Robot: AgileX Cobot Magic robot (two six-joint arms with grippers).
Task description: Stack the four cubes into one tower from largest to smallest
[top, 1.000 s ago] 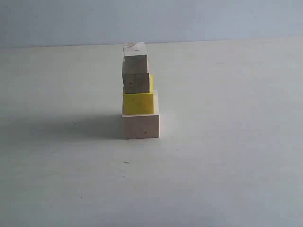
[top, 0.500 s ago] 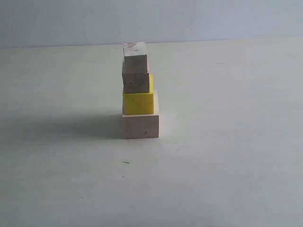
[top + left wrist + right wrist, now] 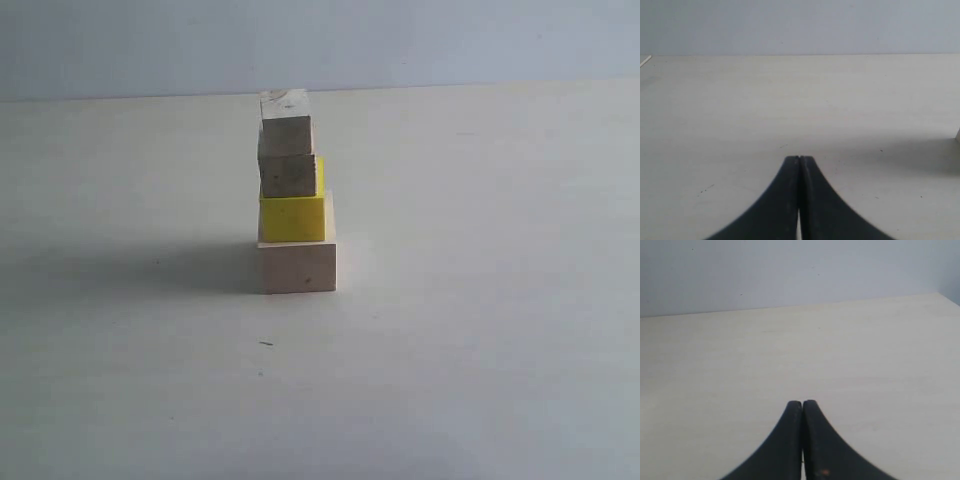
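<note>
In the exterior view the tower stands mid-table. Its base is the largest pale wood cube point(image 3: 298, 262), with the yellow cube point(image 3: 292, 217) on it. Above that sit a small greyish wood cube point(image 3: 289, 175) and a smaller one point(image 3: 285, 125) on top. No arm shows in that view. My left gripper point(image 3: 799, 159) is shut with nothing in it, well above bare table; a sliver of the tower point(image 3: 958, 133) shows at the frame's edge. In the right wrist view my right gripper point(image 3: 802, 403) is likewise shut on nothing, over bare table.
The pale table point(image 3: 480, 330) runs back to a grey-blue wall point(image 3: 400, 40). The tower casts a long shadow point(image 3: 140, 268) to its left. The table's corner edge point(image 3: 947, 296) shows in the right wrist view.
</note>
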